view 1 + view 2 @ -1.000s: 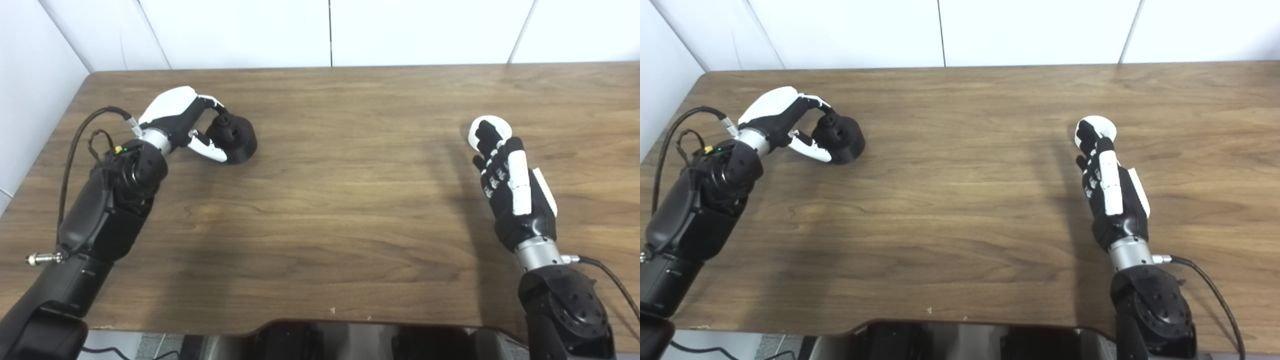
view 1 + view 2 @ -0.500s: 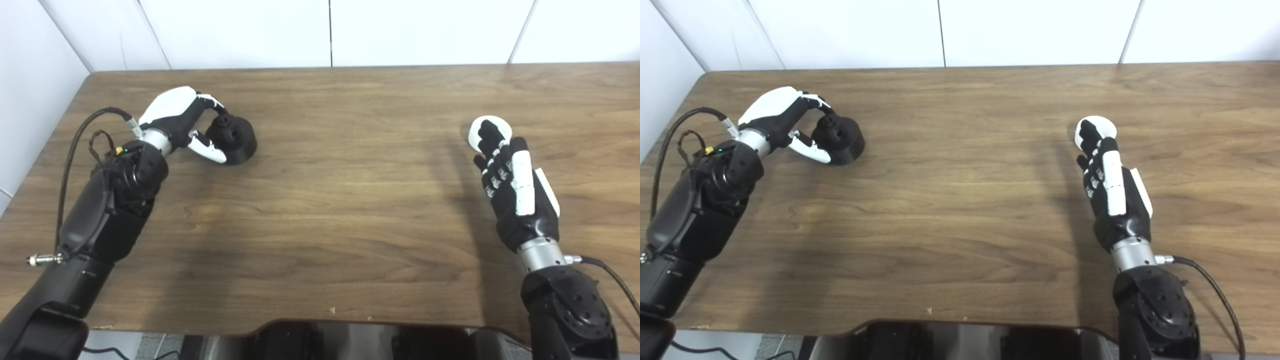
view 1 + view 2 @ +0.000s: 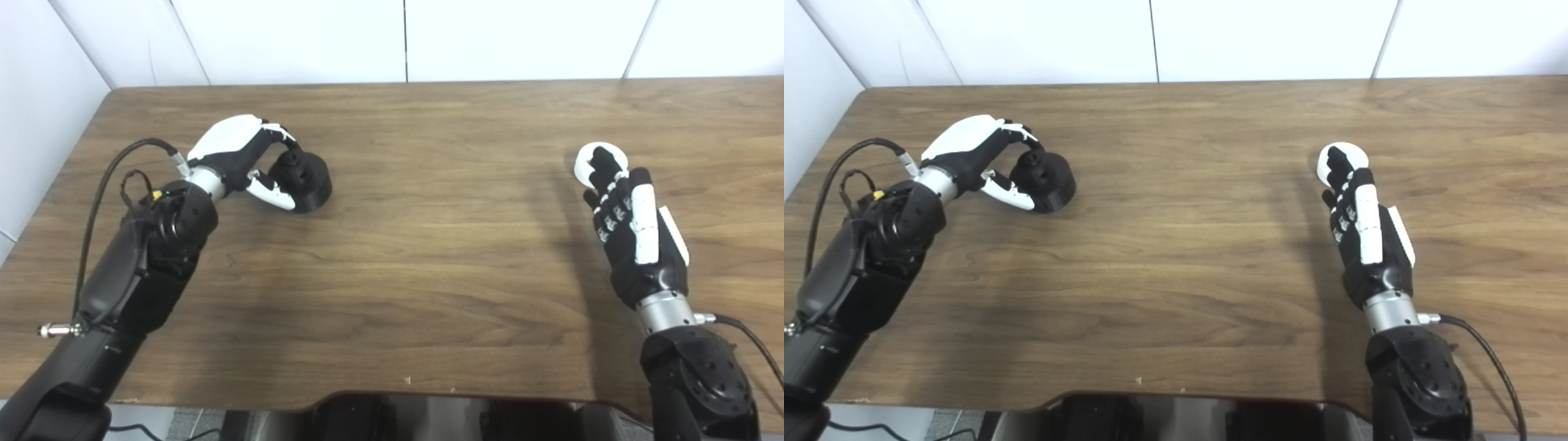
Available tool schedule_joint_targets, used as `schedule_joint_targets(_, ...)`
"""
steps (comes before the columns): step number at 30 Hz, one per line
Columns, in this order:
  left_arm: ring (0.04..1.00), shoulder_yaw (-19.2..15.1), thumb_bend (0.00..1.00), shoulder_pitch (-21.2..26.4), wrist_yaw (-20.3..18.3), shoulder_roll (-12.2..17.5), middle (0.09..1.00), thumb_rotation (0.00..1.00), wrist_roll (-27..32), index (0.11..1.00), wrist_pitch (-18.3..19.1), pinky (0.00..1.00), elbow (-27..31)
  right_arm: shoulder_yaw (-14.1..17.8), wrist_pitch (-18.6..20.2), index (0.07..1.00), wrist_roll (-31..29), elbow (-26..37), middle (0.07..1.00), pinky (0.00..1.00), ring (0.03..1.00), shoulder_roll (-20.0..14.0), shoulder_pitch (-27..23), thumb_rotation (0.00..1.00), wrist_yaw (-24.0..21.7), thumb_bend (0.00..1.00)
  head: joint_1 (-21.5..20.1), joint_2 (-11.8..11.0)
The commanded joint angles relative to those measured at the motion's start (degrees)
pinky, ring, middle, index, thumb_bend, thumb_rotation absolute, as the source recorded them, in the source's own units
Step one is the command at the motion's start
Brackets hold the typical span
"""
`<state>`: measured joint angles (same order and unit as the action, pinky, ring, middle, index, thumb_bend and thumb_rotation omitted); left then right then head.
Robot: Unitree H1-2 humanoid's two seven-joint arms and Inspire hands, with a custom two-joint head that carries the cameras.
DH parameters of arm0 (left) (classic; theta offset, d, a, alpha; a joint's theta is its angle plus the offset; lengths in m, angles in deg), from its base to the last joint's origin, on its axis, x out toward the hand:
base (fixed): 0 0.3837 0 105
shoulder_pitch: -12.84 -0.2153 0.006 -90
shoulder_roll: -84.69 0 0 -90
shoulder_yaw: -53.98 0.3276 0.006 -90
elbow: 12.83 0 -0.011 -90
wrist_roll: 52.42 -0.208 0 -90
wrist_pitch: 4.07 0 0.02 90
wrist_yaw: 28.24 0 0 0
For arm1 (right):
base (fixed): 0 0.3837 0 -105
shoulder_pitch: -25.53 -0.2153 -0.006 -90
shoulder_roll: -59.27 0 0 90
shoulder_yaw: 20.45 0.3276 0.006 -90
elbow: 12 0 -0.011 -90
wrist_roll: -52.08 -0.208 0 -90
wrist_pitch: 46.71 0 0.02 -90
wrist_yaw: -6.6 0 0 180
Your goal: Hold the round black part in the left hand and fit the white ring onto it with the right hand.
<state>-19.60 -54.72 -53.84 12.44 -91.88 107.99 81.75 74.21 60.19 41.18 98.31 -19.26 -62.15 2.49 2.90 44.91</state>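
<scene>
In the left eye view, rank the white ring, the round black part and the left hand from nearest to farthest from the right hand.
1. white ring: on the table's right side, just beyond the right hand, partly behind its fingertips.
2. round black part: far across on the table's left side, on the wood.
3. left hand: slightly farther left, curled around the black part.

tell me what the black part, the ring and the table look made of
Black part: likely matte plastic, perhaps 3D-printed; dull, no glints. Ring: smooth white plastic by its even colour, though fingers partly cover it. Table: wood or wood-look laminate, with grain streaks and a soft satin sheen.
</scene>
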Motion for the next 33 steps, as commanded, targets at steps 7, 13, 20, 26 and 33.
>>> schedule_joint_targets(7,0.982,1.6,0.90,0.3,-1.8,0.6,0.917,0.19,-1.5,0.716,-1.0,0.84,2.7,-0.4,-2.4,0.929,-0.2,1.8,0.970,1.00,1.000,-0.2,0.2,0.97,-0.6,0.57,0.3,0.2)
schedule_joint_targets(13,0.978,2.8,0.92,-0.6,-1.8,-0.2,0.905,0.18,-1.8,0.705,-2.9,0.86,4.7,-0.5,-2.6,0.927,-0.3,1.6,0.965,1.00,1.000,-0.1,0.2,0.96,-0.6,0.57,0.1,0.3)
schedule_joint_targets(20,0.978,5.0,0.90,-1.2,-3.8,-1.1,0.910,0.20,-2.9,0.712,-3.6,0.89,7.0,-0.6,-2.4,0.928,-0.4,1.7,0.970,1.00,1.000,0.0,0.3,0.96,-0.5,0.57,0.0,0.2)
schedule_joint_targets(26,0.973,5.6,0.90,-1.9,-4.2,-1.9,0.910,0.19,-2.7,0.708,-4.3,0.87,8.6,-0.7,-2.4,0.932,-0.2,1.8,0.971,1.00,1.000,0.0,0.4,0.97,-0.4,0.56,-0.1,0.2)
schedule_joint_targets(33,0.979,6.6,0.91,-3.2,-5.3,-3.2,0.911,0.19,-3.9,0.706,-5.0,0.87,11.3,-0.6,-1.9,0.928,-0.3,2.3,0.969,1.00,1.000,0.3,0.7,0.96,-0.1,0.57,-0.3,0.3)
